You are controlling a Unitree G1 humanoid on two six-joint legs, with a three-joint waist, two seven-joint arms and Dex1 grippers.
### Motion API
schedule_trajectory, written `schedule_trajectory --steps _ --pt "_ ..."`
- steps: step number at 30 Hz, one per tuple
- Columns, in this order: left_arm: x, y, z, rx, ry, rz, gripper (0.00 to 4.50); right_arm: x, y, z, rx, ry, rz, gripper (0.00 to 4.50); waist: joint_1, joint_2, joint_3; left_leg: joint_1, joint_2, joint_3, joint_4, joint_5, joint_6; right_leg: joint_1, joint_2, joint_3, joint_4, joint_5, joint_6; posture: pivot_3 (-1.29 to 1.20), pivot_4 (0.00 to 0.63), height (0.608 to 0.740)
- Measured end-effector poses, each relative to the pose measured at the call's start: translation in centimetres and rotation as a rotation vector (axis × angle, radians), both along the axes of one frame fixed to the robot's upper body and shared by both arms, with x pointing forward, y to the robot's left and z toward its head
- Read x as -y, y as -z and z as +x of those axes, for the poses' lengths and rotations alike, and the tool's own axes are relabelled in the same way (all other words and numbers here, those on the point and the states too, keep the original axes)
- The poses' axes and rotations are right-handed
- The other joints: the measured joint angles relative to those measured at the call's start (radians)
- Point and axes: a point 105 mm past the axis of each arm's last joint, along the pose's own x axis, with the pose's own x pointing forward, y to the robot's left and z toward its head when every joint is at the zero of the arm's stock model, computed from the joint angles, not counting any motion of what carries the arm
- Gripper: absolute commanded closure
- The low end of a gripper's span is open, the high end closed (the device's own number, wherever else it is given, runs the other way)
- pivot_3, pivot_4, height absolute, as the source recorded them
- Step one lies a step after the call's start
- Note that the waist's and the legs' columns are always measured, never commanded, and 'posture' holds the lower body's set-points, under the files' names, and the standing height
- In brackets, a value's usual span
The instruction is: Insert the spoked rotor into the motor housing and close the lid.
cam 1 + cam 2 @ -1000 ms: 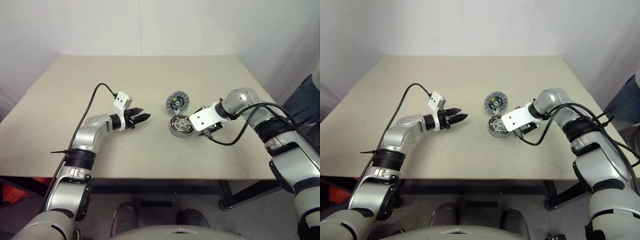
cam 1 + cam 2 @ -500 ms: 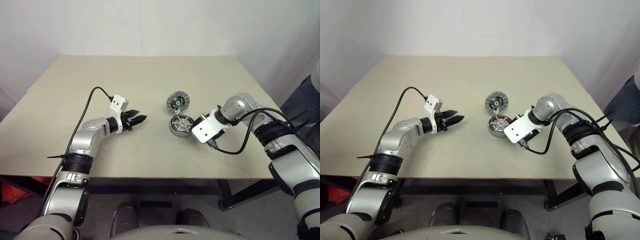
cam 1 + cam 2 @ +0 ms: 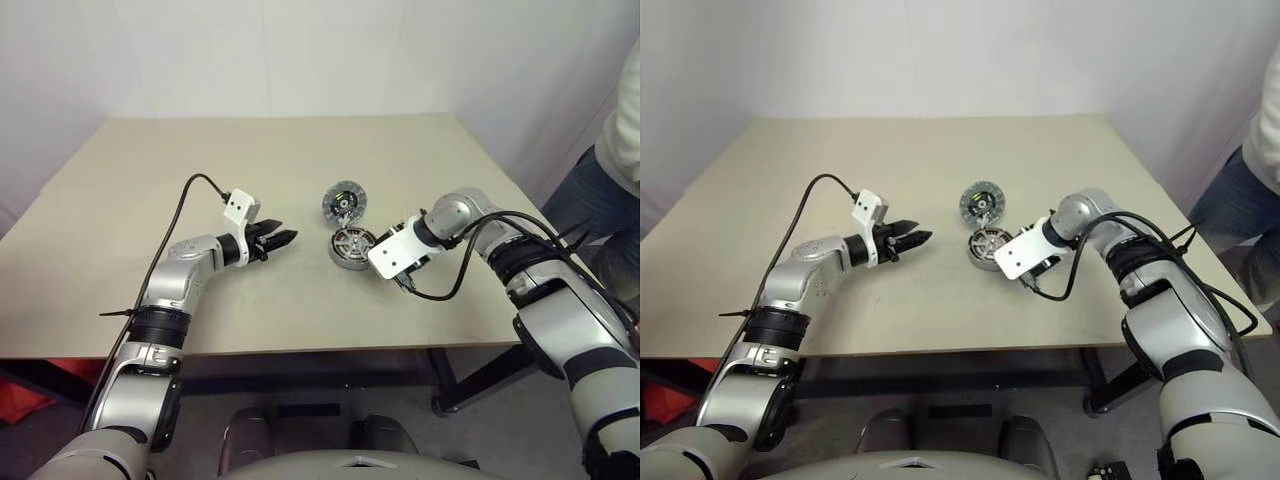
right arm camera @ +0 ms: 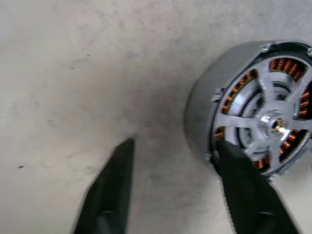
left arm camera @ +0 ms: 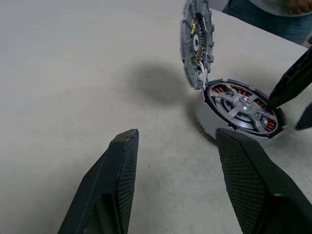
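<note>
The motor housing [image 3: 341,260] stands on the table, right of centre. The spoked rotor [image 4: 273,122] lies inside it, its spokes over the copper windings. The lid [image 3: 343,203] is just behind the housing, touching its rim, with the dark inner face and its yellow bits showing. My right gripper [image 4: 175,145] points down at the housing's right side, open, with one finger [image 5: 291,83] at the rim and the other over bare table. Left of the housing, my left gripper [image 3: 281,238] hovers open, aimed at it, with nothing between its fingers [image 5: 122,170].
The beige table [image 3: 200,150] has bare room to the left and behind the parts. A person [image 3: 612,150] stands at its right side. Black cables loop off both wrists.
The view has shifted. My right hand has sunk slightly beside the housing. The left arm has kept still, and the housing and lid have not moved.
</note>
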Motion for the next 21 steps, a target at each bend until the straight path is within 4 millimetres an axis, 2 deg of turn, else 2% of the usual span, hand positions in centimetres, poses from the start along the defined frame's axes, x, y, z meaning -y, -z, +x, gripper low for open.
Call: schedule_trajectory --steps 3,11,15,21 --pt "-0.18 0.36 -0.10 -0.009 -0.011 0.001 1.84 0.18 -0.04 0.26 0.015 0.005 -0.009 3.65 0.003 0.000 0.000 -0.001 0.000 0.000 0.000 0.000 0.000 0.001 0.000 0.000 0.000 0.000 0.000 0.00 0.000 0.740" --pt "-0.12 0.41 -0.11 -0.009 -0.017 0.000 1.84 -0.25 -0.46 0.44 0.041 -0.012 0.007 3.65 -0.001 0.000 0.000 -0.001 0.000 0.000 0.000 0.000 0.000 -0.001 0.000 0.000 0.000 0.004 -0.006 0.00 0.000 0.740" --pt "-0.15 0.40 -0.07 -0.008 -0.021 0.000 1.84 -0.58 -0.81 0.56 0.055 -0.015 0.026 4.41 -0.002 0.000 0.000 -0.002 0.001 0.000 0.000 0.000 0.000 -0.003 0.000 0.000 0.000 0.005 -0.008 0.00 0.000 0.740" --pt "-0.14 0.29 0.04 -0.003 -0.029 -0.004 1.84 -0.69 -0.89 0.37 0.049 -0.010 0.041 4.50 -0.001 0.000 0.001 -0.006 0.000 0.001 0.000 0.000 0.000 -0.005 0.000 0.000 -0.001 0.005 -0.008 0.00 0.000 0.740"
